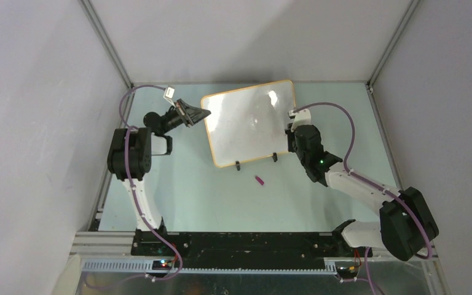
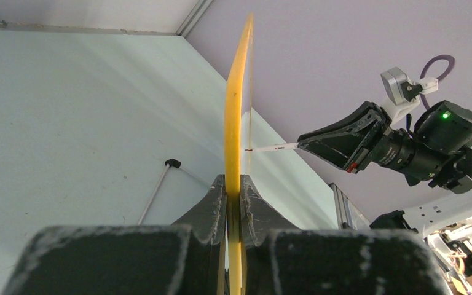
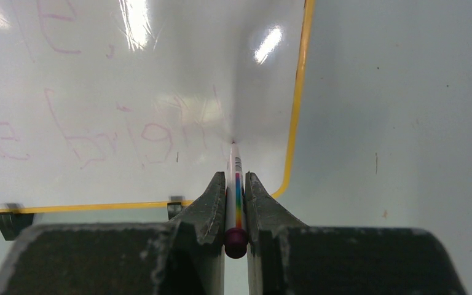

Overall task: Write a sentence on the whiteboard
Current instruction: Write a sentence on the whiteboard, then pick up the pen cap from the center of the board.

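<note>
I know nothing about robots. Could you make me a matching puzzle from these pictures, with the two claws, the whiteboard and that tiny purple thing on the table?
Things:
1. left gripper
2. right gripper
3. whiteboard
4. small purple piece

States:
A. lies loose on the table
B. shut on the marker
C. bears faint pink writing
D. shut on the whiteboard's yellow edge

Pairs: 1-D, 2-B, 3-C, 4-A

On the table (image 1: 178, 196), the whiteboard (image 1: 246, 126) stands between the left gripper (image 1: 204, 114) and the right gripper (image 1: 291, 128) with its marker (image 3: 236, 187). A marker cap (image 1: 260, 180) lies in front.
</note>
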Robot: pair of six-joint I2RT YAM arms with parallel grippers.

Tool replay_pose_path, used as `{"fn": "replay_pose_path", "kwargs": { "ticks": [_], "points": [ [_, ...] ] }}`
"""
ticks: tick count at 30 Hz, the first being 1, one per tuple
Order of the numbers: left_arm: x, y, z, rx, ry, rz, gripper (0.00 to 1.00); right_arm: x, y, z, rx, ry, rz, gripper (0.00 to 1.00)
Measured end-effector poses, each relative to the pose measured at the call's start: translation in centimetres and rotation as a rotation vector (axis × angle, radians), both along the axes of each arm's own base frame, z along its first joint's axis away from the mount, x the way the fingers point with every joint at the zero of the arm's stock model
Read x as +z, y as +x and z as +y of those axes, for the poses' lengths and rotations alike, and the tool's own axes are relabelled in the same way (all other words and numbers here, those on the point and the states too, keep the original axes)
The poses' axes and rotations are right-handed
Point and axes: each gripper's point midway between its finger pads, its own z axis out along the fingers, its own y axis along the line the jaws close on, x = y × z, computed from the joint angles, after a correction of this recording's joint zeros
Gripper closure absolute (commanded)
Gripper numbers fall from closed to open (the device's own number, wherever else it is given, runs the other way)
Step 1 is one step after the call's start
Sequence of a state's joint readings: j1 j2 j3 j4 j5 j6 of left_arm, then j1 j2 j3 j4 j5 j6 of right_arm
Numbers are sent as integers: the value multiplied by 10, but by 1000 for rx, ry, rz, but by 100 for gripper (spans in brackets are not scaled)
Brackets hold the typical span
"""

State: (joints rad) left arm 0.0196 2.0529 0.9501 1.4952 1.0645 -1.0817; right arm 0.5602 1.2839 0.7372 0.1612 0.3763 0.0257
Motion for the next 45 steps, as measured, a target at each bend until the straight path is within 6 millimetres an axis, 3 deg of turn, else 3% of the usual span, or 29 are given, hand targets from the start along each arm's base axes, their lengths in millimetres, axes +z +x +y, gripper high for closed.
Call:
{"fn": "replay_pose_path", "kwargs": {
  "ticks": [7,15,22,29,37,39,40,45],
  "points": [
    [0,0,0,0,0,0,100,13,-10,-6,0,17,-25,100],
    [0,0,0,0,0,0,91,38,-23,-13,-2,69,-90,100],
    [0,1,0,4,-1,0,88,44,-24,-15,-4,104,-95,100],
    [0,0,-3,-3,0,0,62,54,-33,-17,17,159,-98,100],
    [-1,-2,-7,-13,3,-3,50,55,-39,-12,47,185,-82,100],
    [-1,-2,-7,-13,3,-3,42,55,-39,-11,51,188,-79,100],
    [-1,-2,-7,-12,4,-4,30,54,-40,-10,54,191,-76,100],
    [-6,-1,1,11,5,8,4,54,-40,-9,61,195,-73,100]
  ]
}}
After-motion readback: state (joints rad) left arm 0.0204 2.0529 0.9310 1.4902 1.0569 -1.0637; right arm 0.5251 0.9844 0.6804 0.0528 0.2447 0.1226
